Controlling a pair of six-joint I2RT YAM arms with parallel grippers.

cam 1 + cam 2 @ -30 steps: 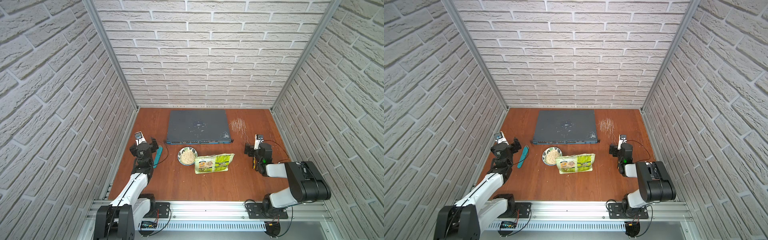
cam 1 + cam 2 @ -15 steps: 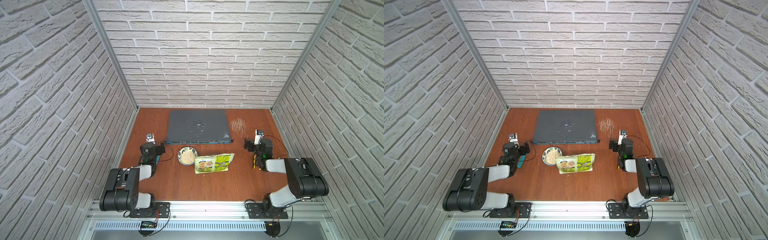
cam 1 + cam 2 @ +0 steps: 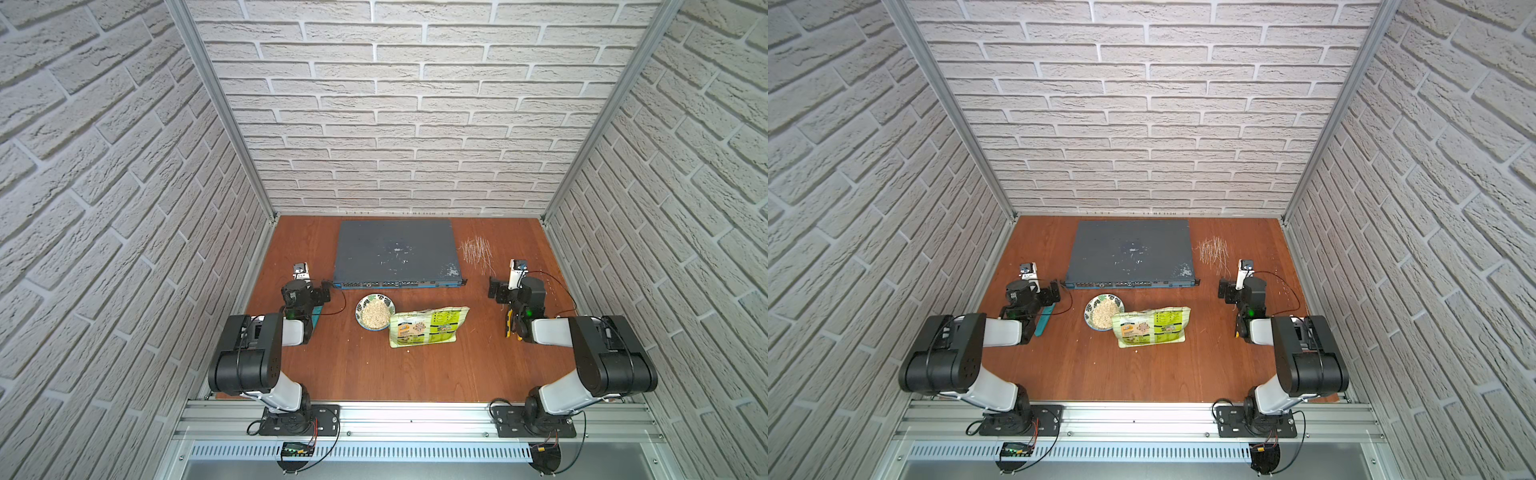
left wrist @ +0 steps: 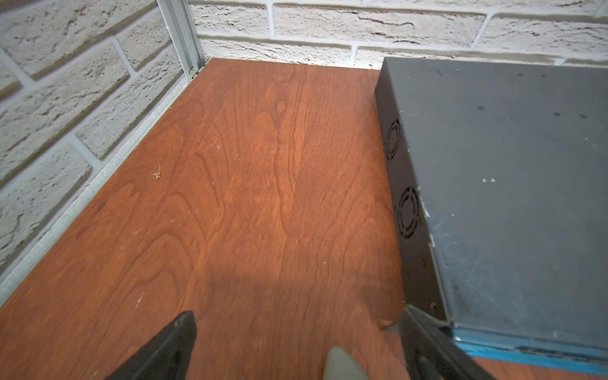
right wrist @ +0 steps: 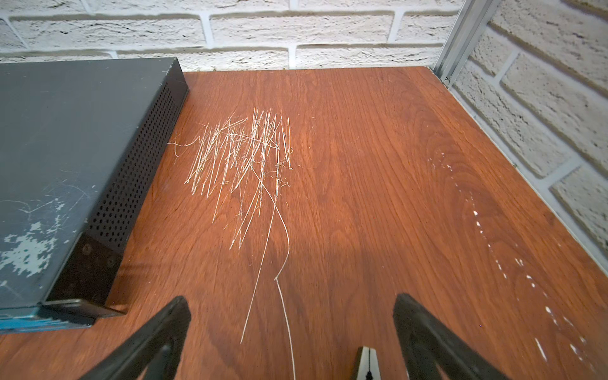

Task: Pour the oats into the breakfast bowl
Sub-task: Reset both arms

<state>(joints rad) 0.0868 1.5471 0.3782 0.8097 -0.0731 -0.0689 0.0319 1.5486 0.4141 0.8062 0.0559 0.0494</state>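
Looks like a robotics lab test cell, not a real room: the white brick-pattern wall panels (image 3: 395, 124) sit in bare silver aluminium posts (image 3: 224, 112). Two black-and-white robot arms (image 3: 257, 353) are bolted to a silver aluminium rail (image 3: 415, 419) along a reddish wood-grain tabletop (image 3: 415, 374), with a flat dark grey network switch (image 3: 395, 253) on it.

White brick-patterned walls (image 3: 395, 124) enclosed three sides, meeting at aluminium corner posts (image 3: 224, 120). The evenly lit, reddish-brown wood-grain tabletop (image 3: 395, 370) bore pale scratches (image 3: 476, 254) toward its far right. An aluminium rail (image 3: 415, 419) edged the front.
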